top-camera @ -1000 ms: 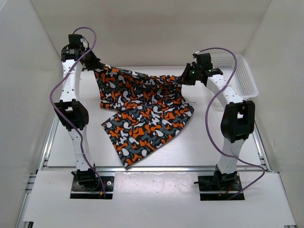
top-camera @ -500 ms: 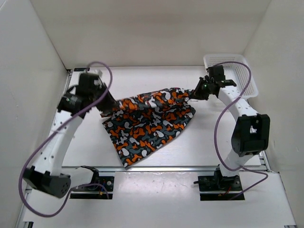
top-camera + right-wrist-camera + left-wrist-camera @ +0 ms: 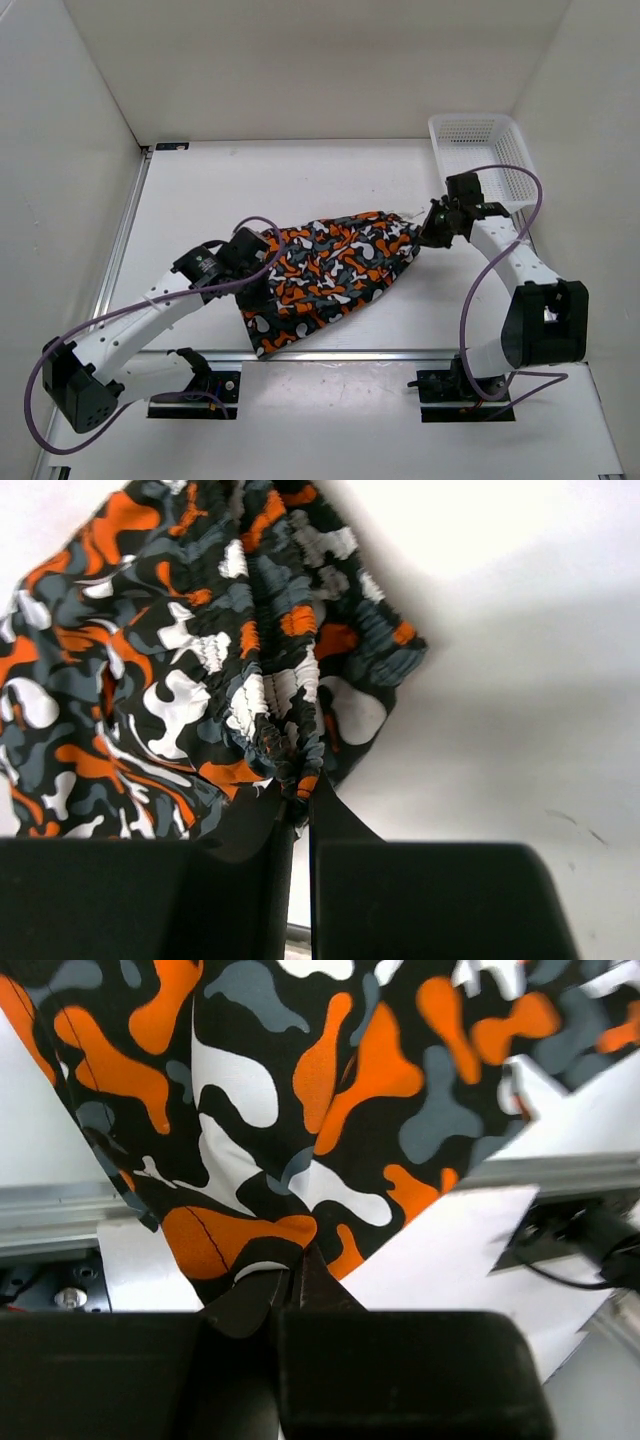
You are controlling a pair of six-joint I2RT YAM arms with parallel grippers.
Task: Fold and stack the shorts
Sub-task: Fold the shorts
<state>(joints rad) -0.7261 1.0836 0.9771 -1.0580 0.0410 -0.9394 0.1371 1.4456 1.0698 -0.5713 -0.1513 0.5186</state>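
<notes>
The camouflage shorts (image 3: 330, 270), orange, black, grey and white, lie folded over on the white table between my two arms, reaching to the table's front edge. My left gripper (image 3: 262, 268) is shut on the cloth's left edge; in the left wrist view its fingertips (image 3: 290, 1280) pinch an orange and black hem of the shorts (image 3: 300, 1090). My right gripper (image 3: 428, 232) is shut on the gathered elastic waistband at the right end; in the right wrist view the fingertips (image 3: 298, 798) clamp the bunched waistband (image 3: 290, 710). No drawstring shows.
A white mesh basket (image 3: 490, 160) stands at the back right, just behind my right arm. White walls close in the back and both sides. A metal rail (image 3: 330, 353) runs along the table's front edge, under the shorts' lower corner.
Both grippers carried the held edge from the back of the table down toward the front, folding the shorts over themselves. The left arm swung low and forward; the right moved down and right.
</notes>
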